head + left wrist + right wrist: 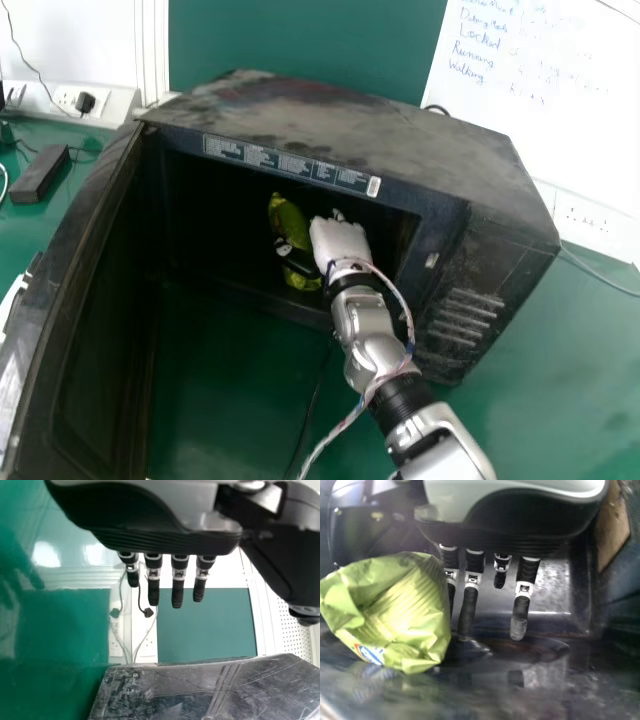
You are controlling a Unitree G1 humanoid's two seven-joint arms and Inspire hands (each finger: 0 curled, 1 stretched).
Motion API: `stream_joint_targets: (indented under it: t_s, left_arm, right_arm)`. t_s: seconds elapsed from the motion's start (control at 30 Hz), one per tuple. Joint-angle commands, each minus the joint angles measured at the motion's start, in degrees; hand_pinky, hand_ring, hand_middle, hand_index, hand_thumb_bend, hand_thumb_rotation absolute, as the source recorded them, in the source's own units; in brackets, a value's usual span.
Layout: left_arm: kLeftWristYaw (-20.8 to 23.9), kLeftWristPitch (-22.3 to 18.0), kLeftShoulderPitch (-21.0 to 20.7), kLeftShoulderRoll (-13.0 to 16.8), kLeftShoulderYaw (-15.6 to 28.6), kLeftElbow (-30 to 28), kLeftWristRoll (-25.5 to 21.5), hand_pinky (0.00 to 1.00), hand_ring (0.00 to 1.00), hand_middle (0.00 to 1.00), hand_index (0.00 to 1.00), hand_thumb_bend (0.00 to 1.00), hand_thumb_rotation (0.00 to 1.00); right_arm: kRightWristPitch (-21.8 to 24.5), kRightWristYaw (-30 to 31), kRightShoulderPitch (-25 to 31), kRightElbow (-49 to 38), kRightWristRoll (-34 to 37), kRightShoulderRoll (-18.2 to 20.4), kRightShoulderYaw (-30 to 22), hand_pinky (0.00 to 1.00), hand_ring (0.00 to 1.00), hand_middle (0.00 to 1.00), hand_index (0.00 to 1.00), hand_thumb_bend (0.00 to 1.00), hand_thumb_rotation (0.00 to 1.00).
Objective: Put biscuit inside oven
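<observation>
In the head view my right hand is inside the oven cavity, right beside the green biscuit packet, whose middle is crossed by a dark part, seemingly the thumb. The right wrist view shows my right hand open, its fingers extended and the crinkled biscuit packet on the thumb side; whether they touch is unclear. The black oven has its door swung open. My left hand is partly visible outside the door; in the left wrist view the left hand has straight fingers.
A black adapter lies on the green table at the left, near a wall socket with a plug. The oven's vented side stands right of my right forearm. A handwritten sheet hangs behind.
</observation>
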Motion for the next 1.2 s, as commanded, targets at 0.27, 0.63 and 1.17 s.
stream_joint_targets:
  t_s: [0.27, 0.63, 1.17]
  left_arm:
    - [-0.5, -1.0, 0.3, 0.6, 0.3, 0.5, 0.1, 0.89, 0.89, 0.91, 0.94, 0.68, 0.88]
    - [-0.7, -1.1, -0.1, 0.6, 0.4, 0.9, 0.0, 0.89, 0.89, 0.91, 0.94, 0.69, 0.86]
    - [-0.4, -1.3, -0.2, 0.6, 0.3, 1.1, 0.4, 0.88, 0.89, 0.91, 0.94, 0.69, 0.87]
  right_arm:
    - [-3.0, -4.4, -3.9, 6.6, 3.4, 0.3, 1.8, 0.32, 0.39, 0.51, 0.52, 0.52, 0.0]
    - [-3.7, -5.3, -4.8, 9.0, 5.1, 0.3, 3.1, 0.33, 0.4, 0.51, 0.52, 0.52, 0.0]
    - [5.0, 1.9, -4.1, 4.2, 2.7, 1.1, 8.2, 0.6, 0.67, 0.73, 0.77, 0.98, 0.69]
